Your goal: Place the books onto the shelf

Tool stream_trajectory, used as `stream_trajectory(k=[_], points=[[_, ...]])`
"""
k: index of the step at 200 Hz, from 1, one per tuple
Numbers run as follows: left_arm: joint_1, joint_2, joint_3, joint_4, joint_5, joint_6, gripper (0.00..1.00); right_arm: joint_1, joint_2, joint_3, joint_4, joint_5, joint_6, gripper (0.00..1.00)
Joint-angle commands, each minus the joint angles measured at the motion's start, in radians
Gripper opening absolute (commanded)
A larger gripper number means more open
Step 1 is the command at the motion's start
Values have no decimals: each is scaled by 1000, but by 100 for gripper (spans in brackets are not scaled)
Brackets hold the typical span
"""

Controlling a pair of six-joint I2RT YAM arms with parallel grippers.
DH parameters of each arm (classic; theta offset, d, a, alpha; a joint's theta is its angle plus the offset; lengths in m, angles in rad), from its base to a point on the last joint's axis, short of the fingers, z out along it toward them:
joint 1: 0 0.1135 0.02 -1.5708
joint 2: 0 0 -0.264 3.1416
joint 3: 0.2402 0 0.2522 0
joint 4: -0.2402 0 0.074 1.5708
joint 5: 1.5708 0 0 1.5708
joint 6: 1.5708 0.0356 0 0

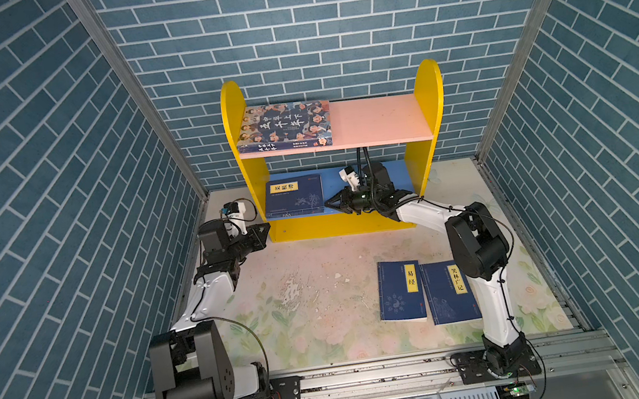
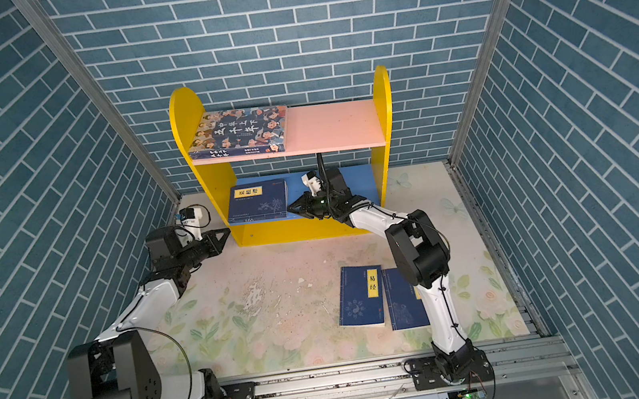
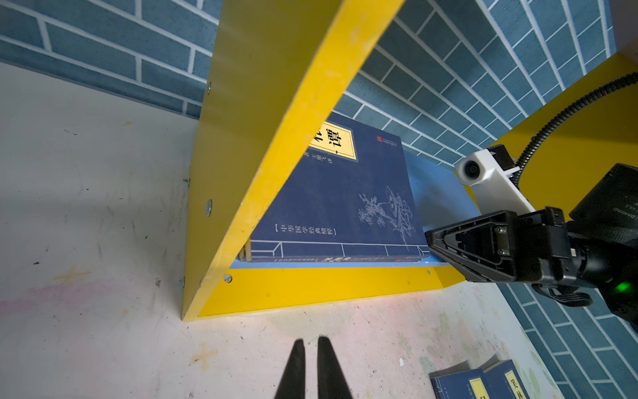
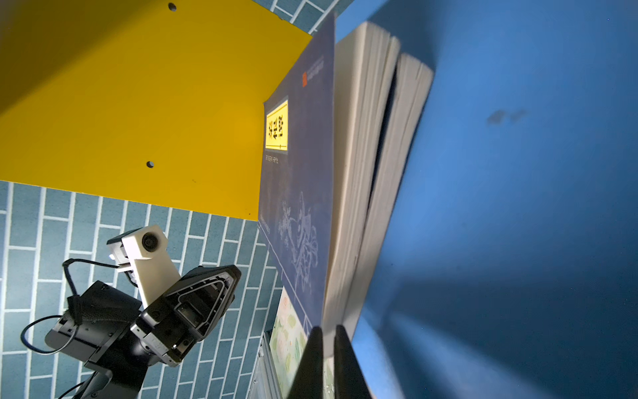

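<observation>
The shelf [image 1: 378,119] [image 2: 331,125] stands at the back, with yellow side panels. A large book with cartoon faces [image 1: 285,125] [image 2: 239,131] lies on the left of its pink upper board. Two navy books lie stacked [image 1: 294,197] [image 2: 259,202] [image 3: 345,193] [image 4: 300,179] on the left of the blue lower board [image 1: 331,184]. My right gripper [image 1: 327,204] [image 2: 289,208] [image 3: 429,241] [image 4: 328,328] is shut, with its tips against the stack's right front corner. My left gripper [image 1: 268,227] [image 2: 228,232] [image 3: 310,342] is shut and holds nothing, raised well above the table in front of the left panel. Two more navy books [image 1: 401,290] [image 1: 449,292] lie flat on the table.
Blue brick walls [image 1: 327,19] close in the back and both sides. The floral table mat [image 1: 313,293] runs from the shelf to the metal rail [image 1: 374,373] that carries both arm bases. The right arm's elbow [image 1: 478,242] hangs over the right-hand table book.
</observation>
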Motion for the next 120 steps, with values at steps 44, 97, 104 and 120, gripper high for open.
stream_trajectory(k=[44, 97, 104, 120], points=[[5, -19, -19, -3, 14, 16, 12, 17, 37, 59, -25, -37, 12, 11], [6, -23, -17, -7, 14, 15, 12, 12, 19, 47, -34, -15, 0, 11], [6, -24, -15, -10, 14, 15, 12, 10, 13, 42, -32, -3, -2, 11], [6, -26, -9, -14, 18, 15, 12, 7, -6, 28, -17, 10, -1, 11]])
